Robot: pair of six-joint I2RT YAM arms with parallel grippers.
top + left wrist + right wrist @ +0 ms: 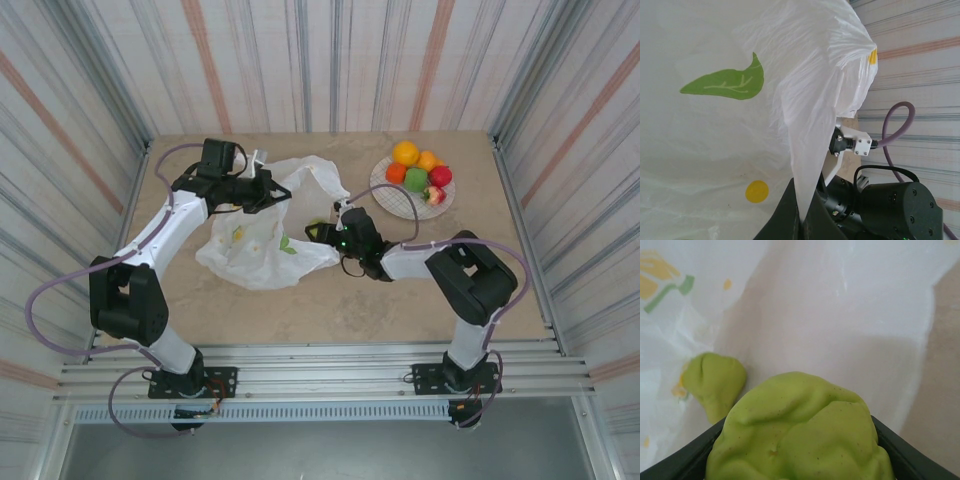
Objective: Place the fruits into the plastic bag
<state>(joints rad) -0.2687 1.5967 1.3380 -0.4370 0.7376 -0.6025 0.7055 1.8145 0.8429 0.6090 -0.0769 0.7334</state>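
Bottom of right wrist view: lumpy green fruit (pixel 800 425) squeezed in the right gripper (pixel 800 462) at the mouth of the thin white plastic bag (pixel 850 305), second green fruit (pixel 715 382) already inside, left. Left wrist view, bottom: left gripper (pixel 801 225) pinched shut on a bag fold. Top view, upper right: most fruits (pixel 417 172) waiting on the plate (pixel 388 205).

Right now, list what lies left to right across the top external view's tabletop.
Translucent white leaf-printed plastic bag, black right gripper holding a green fruit, round checked plate of orange, green and red fruits.

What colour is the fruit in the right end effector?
Yellow-green fruit; right wrist view shows it best.
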